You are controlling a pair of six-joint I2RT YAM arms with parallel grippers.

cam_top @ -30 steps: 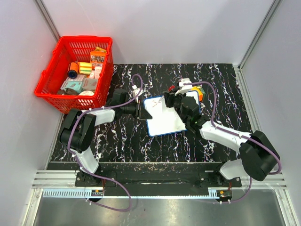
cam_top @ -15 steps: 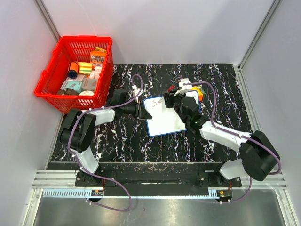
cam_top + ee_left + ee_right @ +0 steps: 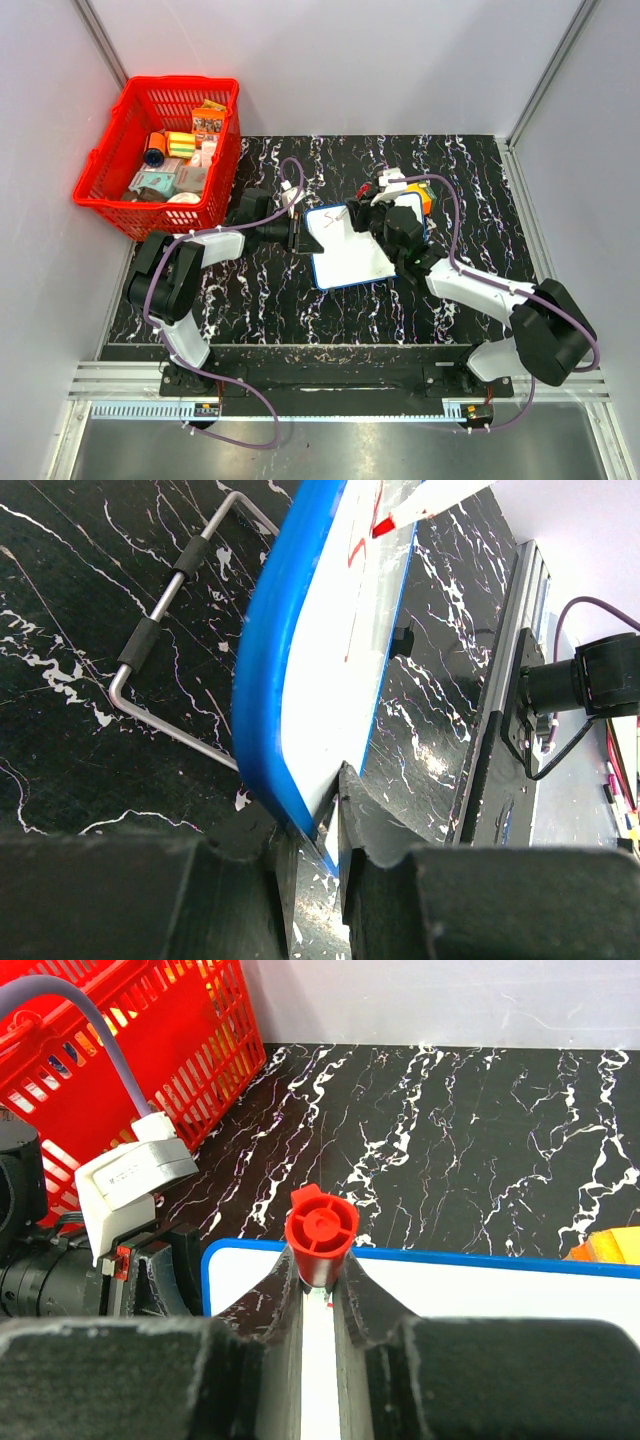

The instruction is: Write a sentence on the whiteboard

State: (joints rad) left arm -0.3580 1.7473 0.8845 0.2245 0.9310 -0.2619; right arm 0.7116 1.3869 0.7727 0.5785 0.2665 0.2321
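The whiteboard [image 3: 350, 255], white with a blue frame, stands in the middle of the black marble table. My left gripper [image 3: 301, 236] is shut on its left edge; in the left wrist view the jaws [image 3: 325, 830] pinch the blue frame [image 3: 262, 680]. My right gripper [image 3: 368, 216] is shut on a red marker [image 3: 322, 1225] and holds it over the board's upper left part. The marker's red tip [image 3: 385, 525] touches the white surface. The sentence [image 3: 335, 222] is a few short red strokes near the board's top left, also seen in the left wrist view [image 3: 358, 555].
A red basket [image 3: 160, 155] full of small items stands at the back left. A small orange box [image 3: 426, 196] sits behind the right gripper. A bent metal wire stand [image 3: 160, 630] props the board up from behind.
My right gripper with the marker has hardly moved. The left gripper and the board have not moved.
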